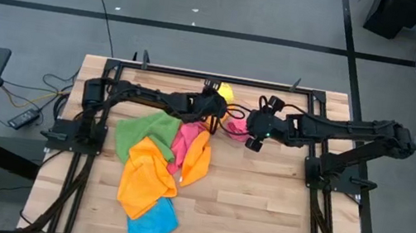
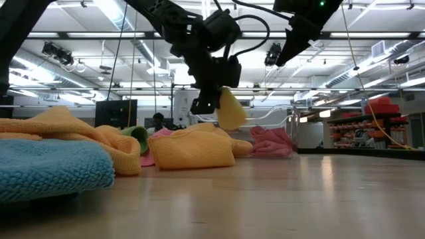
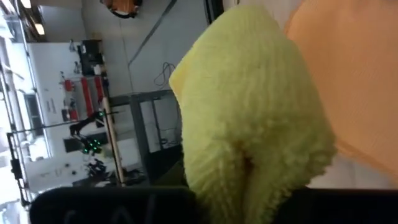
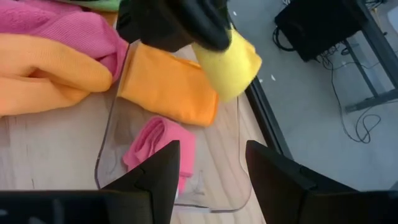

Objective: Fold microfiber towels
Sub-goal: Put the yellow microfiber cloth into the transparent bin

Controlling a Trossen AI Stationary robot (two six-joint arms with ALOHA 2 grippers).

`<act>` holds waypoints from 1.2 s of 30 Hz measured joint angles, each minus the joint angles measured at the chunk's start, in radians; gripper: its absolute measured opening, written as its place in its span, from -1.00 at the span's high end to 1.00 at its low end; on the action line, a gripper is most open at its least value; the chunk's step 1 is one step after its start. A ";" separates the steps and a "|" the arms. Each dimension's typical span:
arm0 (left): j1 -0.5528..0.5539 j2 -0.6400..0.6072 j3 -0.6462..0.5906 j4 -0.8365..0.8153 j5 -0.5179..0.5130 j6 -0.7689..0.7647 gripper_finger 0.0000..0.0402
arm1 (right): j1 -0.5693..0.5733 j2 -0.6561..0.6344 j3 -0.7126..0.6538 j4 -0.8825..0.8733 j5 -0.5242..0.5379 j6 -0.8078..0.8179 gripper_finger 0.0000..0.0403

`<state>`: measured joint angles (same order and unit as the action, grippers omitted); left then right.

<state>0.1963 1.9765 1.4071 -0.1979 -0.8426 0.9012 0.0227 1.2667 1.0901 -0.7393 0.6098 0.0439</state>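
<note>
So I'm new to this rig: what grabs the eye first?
The left gripper holds a yellow towel in the air above the clear tray at the table's far edge. Beside it a bright heap of towels, green, pink, orange and blue, sprawls over the table. The right gripper hovers open over the tray.

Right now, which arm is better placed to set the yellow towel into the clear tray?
Left. The left gripper already grips the yellow towel above the clear tray. The right gripper hovers open and empty beside it.
</note>
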 joint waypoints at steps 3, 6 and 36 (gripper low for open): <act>0.004 0.010 0.000 0.003 -0.001 0.054 0.78 | 0.000 0.000 0.000 0.014 0.000 -0.010 0.04; 0.003 0.028 -0.001 -0.009 0.004 0.106 0.75 | 0.000 0.000 0.000 0.023 0.000 -0.010 0.04; 0.015 0.071 0.113 -0.361 0.315 0.190 0.75 | 0.007 0.000 0.000 0.060 -0.008 -0.009 0.04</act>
<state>0.2117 2.0472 1.5200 -0.5588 -0.5279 1.0914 0.0296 1.2671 1.0897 -0.6794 0.6014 0.0345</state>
